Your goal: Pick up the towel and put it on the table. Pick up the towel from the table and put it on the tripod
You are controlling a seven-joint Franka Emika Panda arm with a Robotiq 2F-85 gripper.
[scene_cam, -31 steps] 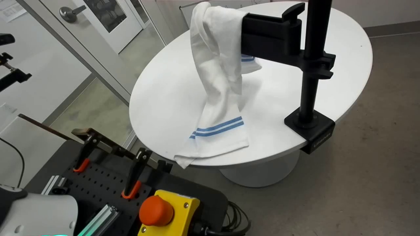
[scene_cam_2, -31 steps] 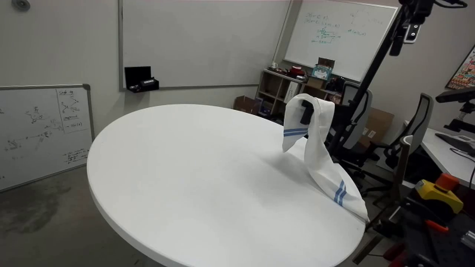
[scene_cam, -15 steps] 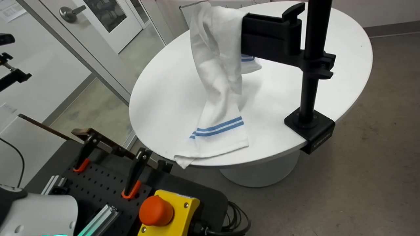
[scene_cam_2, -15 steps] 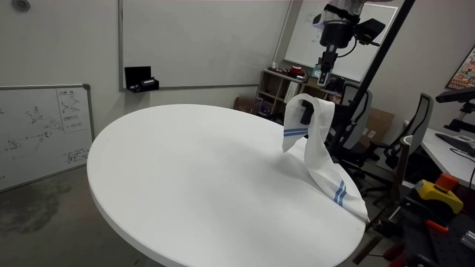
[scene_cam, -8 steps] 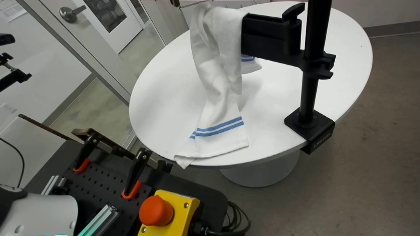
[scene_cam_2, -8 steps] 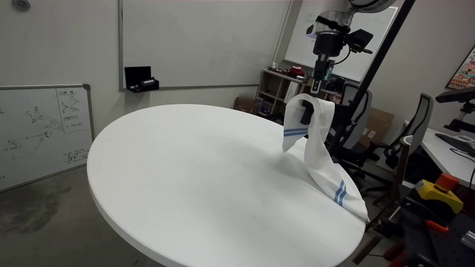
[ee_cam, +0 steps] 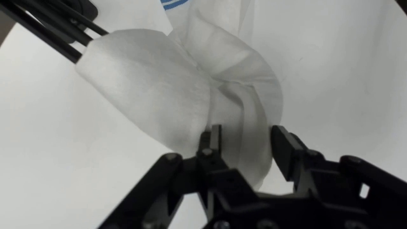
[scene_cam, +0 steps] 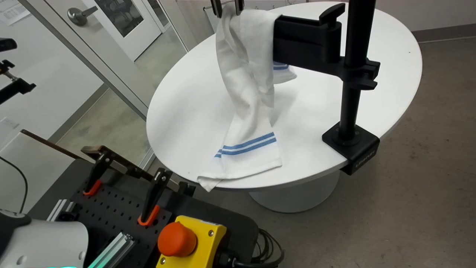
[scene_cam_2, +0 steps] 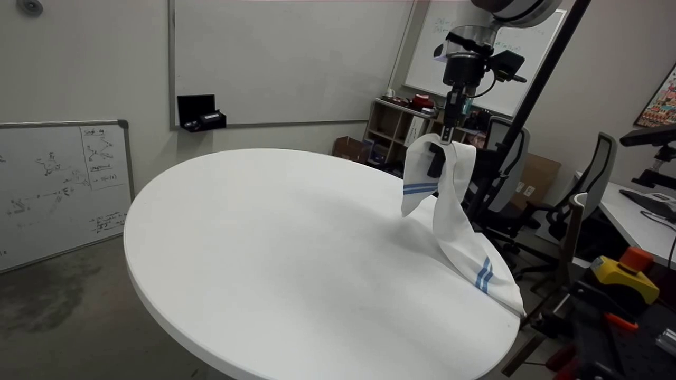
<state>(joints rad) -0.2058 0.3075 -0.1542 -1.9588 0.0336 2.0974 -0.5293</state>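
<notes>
Sitting at the lower left of an exterior view are two clamps [scene_cam: 152, 195], then one yellow button box [scene_cam: 204, 238]. At top centre, one gripper [scene_cam: 227, 11] holds its two fingers [ee_cam: 286, 152] apart, with a fold of one towel [scene_cam: 249, 74] between them, unpinched; whether they touch it I cannot tell. The towel drapes over the arm of one tripod [scene_cam: 357, 72], right of centre, its lower striped end on one round table [scene_cam: 178, 108], a corner just past the near rim. Open tabletop stretches left of the towel and right of the pole.
</notes>
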